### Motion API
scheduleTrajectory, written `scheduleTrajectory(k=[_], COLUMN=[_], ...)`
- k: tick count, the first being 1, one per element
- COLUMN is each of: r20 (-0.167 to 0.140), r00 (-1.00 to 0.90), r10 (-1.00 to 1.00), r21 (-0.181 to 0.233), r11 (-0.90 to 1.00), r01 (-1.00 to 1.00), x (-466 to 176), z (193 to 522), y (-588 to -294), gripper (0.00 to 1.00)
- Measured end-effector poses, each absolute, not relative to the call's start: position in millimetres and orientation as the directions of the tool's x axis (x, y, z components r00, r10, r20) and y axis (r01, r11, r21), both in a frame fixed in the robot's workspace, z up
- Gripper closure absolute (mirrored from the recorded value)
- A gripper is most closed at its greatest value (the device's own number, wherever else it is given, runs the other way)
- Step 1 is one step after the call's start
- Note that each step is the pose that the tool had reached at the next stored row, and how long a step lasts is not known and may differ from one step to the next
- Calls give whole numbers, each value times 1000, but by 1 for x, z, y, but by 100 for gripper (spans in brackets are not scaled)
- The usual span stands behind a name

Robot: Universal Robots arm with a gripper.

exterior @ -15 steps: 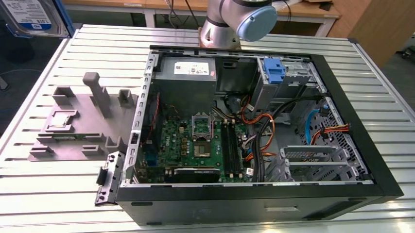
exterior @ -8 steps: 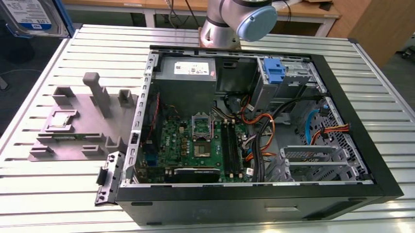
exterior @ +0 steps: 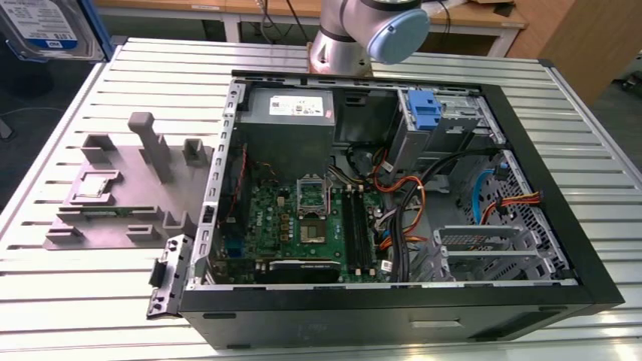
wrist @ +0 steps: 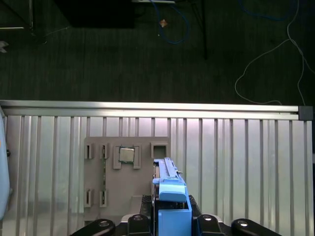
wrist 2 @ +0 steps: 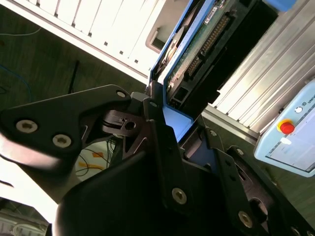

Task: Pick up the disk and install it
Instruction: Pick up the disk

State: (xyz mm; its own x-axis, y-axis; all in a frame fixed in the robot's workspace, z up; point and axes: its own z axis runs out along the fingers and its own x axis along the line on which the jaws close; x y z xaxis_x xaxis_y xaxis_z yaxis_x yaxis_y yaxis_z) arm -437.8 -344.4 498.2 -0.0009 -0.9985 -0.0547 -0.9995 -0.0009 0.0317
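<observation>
Clamps black claw [wrist 2: 172,115] on silver-grey hard drive in bright blue plastic carrier [wrist: 170,191], above slatted metal table [wrist: 246,147].

Silver arm [exterior: 336,45], pale-blue joint cap [exterior: 398,34], black screw-studded jaws.

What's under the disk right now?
In the first wrist view, the grey fixture with a chip seated in it lies on the slatted table below the disk. The disk and end effector cover part of the fixture.
</observation>
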Motion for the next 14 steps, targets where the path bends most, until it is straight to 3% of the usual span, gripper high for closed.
scheduleTrajectory(k=[14], r20=[-55], r00=[-1], r10=[-999], r21=[32], r11=[-1], r01=[-999], x=[-429], z=[498], y=[-354], gripper=[64])
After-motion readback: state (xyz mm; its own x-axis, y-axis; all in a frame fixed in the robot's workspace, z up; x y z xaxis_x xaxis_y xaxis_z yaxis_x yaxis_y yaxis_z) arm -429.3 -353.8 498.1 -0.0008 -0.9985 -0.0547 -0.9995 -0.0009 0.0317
